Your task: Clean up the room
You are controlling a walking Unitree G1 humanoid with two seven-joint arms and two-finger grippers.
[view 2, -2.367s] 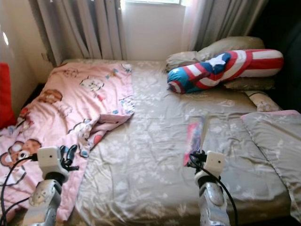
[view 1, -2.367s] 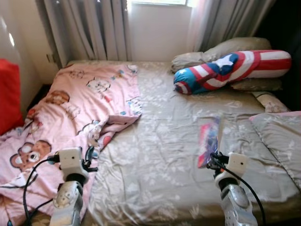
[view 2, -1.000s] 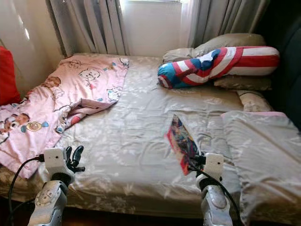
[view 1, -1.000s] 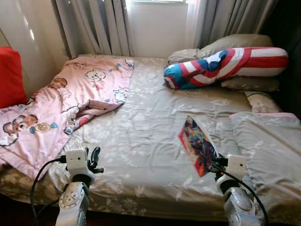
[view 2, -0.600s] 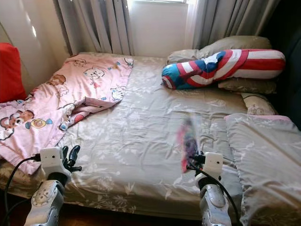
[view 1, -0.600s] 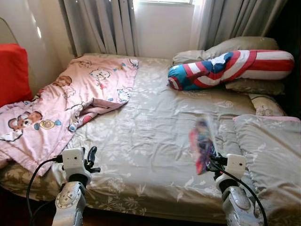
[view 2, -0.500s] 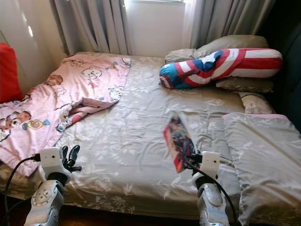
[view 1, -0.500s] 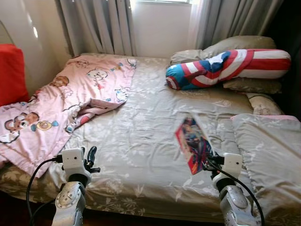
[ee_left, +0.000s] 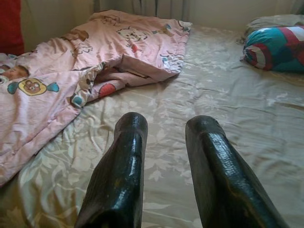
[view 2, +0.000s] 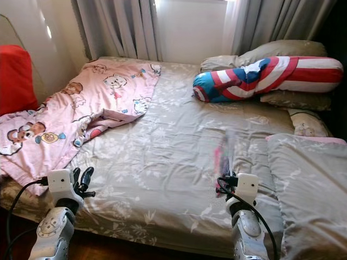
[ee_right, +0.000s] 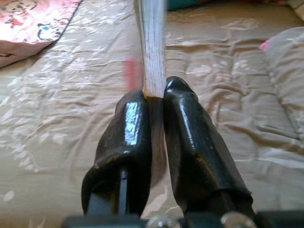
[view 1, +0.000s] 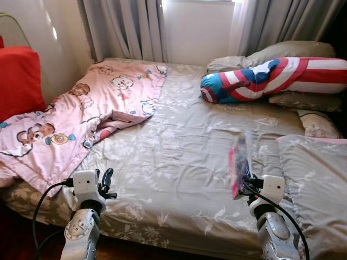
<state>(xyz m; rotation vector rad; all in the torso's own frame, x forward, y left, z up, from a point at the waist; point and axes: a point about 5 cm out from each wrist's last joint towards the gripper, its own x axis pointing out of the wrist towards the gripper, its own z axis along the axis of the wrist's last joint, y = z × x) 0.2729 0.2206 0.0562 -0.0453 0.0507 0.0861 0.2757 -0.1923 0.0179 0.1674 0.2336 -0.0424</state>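
Observation:
My right gripper [view 1: 245, 183] is shut on a thin colourful book [view 1: 238, 163], held upright and edge-on above the bed's front right part; it looks blurred. In the right wrist view the book's pale page edge [ee_right: 153, 42] stands clamped between the two black fingers [ee_right: 190, 142]. My left gripper [view 1: 105, 179] hovers over the bed's front left corner, open, with nothing between its fingers [ee_left: 128, 171]. A rumpled pink cartoon blanket [view 1: 81, 116] covers the left side of the bed [view 1: 179, 141].
A red, white and blue star bolster [view 1: 271, 78] lies on grey pillows [view 1: 282, 51] at the head. A grey quilt lies at the right edge. A red cushion [view 1: 19, 78] stands left of the bed. Curtains [view 1: 130, 27] hang behind.
The camera has shifted a little. The book in my right gripper has swung from showing its cover to edge-on. The left gripper has moved at the same height.

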